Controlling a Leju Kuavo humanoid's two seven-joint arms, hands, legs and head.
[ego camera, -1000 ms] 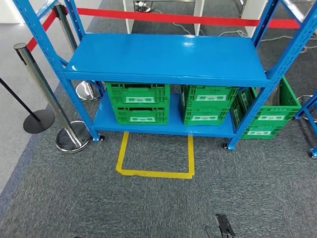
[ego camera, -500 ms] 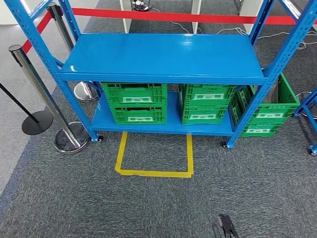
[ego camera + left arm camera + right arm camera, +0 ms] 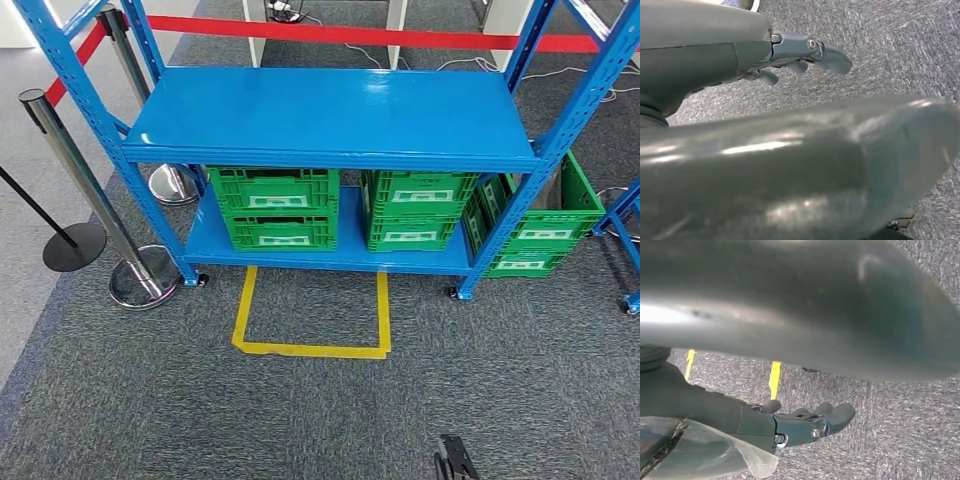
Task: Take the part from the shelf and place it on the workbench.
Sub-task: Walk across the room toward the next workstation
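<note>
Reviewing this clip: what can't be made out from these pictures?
- Crate contents: head view, the green crates on the blue shelf sit under its top board, which hides their insides, and the open crate beside it only partly shows its inside; no part visible.
- Crate labels: too small to read.
- Right hand, left hand: a blurred grey thumb covers much of each wrist view.

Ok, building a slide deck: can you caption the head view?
Blue shelf rack with green crates on its lower level, a yellow floor marking on grey carpet in front.
</note>
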